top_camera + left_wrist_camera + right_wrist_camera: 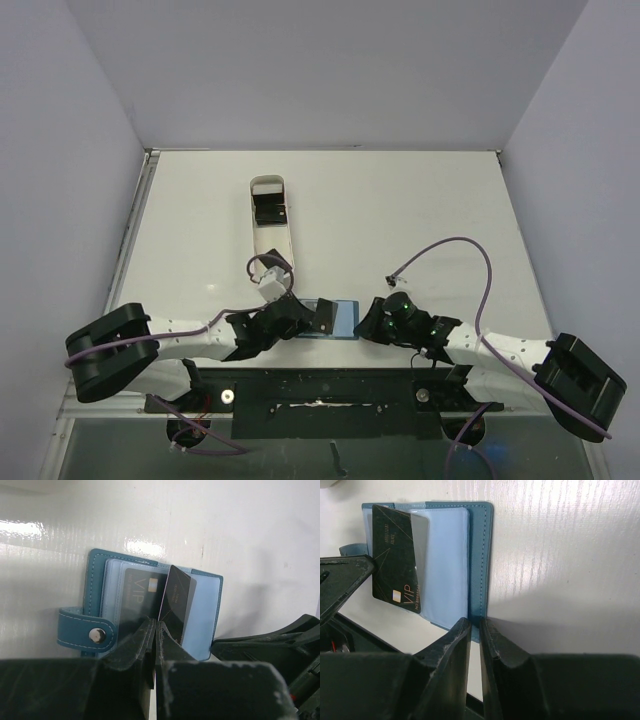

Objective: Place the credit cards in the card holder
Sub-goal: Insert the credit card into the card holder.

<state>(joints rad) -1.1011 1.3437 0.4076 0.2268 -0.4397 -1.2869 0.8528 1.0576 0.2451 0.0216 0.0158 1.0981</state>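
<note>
The right gripper [475,625] is clamping the edge of the open card holder [481,555] on the bench [570,555] while the left gripper [154,630], pinching a tilted credit card [176,605] over it, should be squaring the card with a sleeve [204,611] before sliding in.

A long white tray [270,242] lies lengthwise on the glossy white table [420,200], enclosed by pale grey walls [60,150].

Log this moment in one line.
left gripper: shut on black card | right gripper: shut on card holder edge | card: tilted, not yet seated
</note>
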